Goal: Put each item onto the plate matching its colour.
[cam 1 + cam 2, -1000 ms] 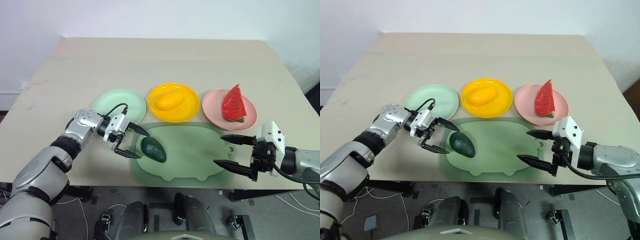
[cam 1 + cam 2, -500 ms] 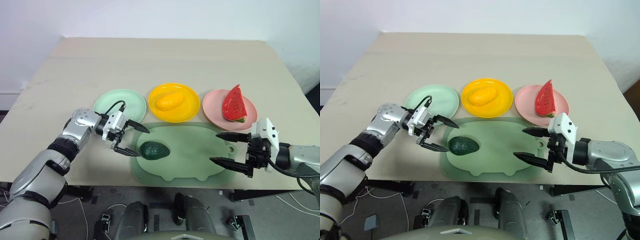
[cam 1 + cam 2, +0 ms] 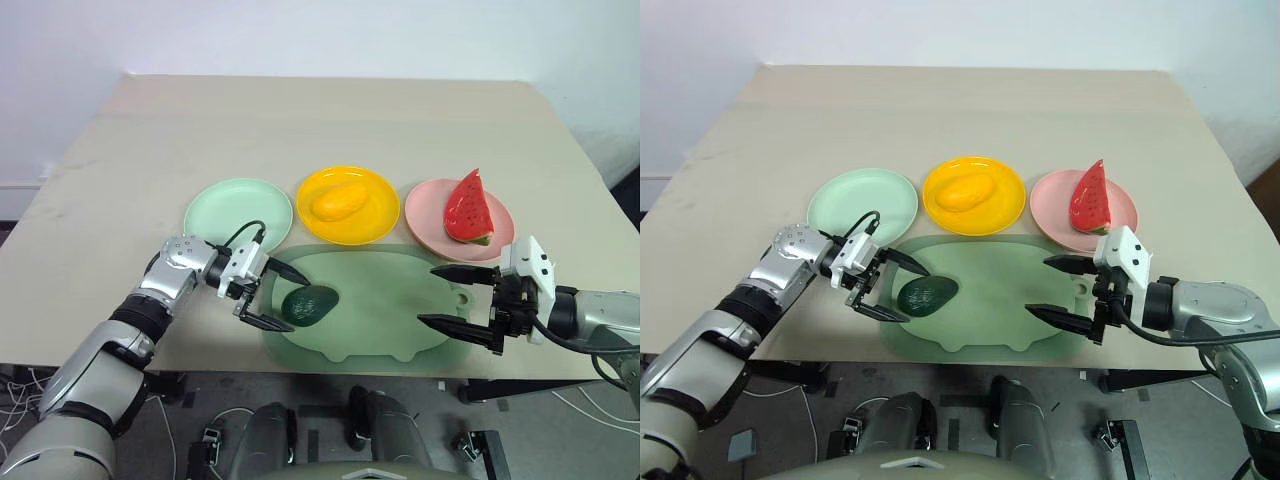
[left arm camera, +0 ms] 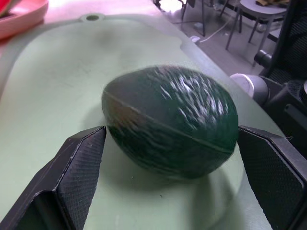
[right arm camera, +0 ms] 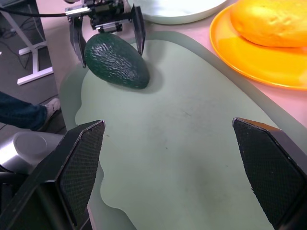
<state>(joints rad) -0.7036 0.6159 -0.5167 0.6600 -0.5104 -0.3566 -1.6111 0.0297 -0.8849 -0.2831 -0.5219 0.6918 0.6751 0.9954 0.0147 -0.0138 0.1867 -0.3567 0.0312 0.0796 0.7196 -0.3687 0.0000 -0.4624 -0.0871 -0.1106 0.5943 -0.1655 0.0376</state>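
1. Head camera, left eye: on the beige table point(image 3: 330, 120) three plates line up across the middle. The mint green plate point(image 3: 222, 207) on the left is bare, the yellow plate point(image 3: 347, 205) in the centre carries the mango point(image 3: 337, 201), and the pink plate point(image 3: 440, 222) on the right carries the watermelon wedge point(image 3: 466, 207), standing on its rind. Nearer to the robot lies the dull-green cutting board point(image 3: 390, 305), with the dark green avocado point(image 3: 309, 304) on its left part. The left gripper point(image 3: 280, 296) is spread wide, one finger on the far side of the avocado and one on the near side, not visibly pinching it. The right gripper point(image 3: 455, 297) hangs over the board's right edge, fingers wide apart and holding nothing.

2. Head camera, right eye: same scene. The avocado lies on the board, well short of the mint green plate.

3. Left wrist camera: the avocado point(image 4: 170, 122) sits right between the two black fingers point(image 4: 79, 165), resting on the board. The jaws are fully spread; whether the pads touch it, I cannot tell.

4. Right wrist camera: looking across the cutting board point(image 5: 192, 158), its own fingers point(image 5: 81, 158) stand wide and empty. At the board's far end the left gripper point(image 5: 106, 34) straddles the avocado point(image 5: 116, 60); the mango point(image 5: 273, 21) rests on its yellow plate point(image 5: 249, 62).
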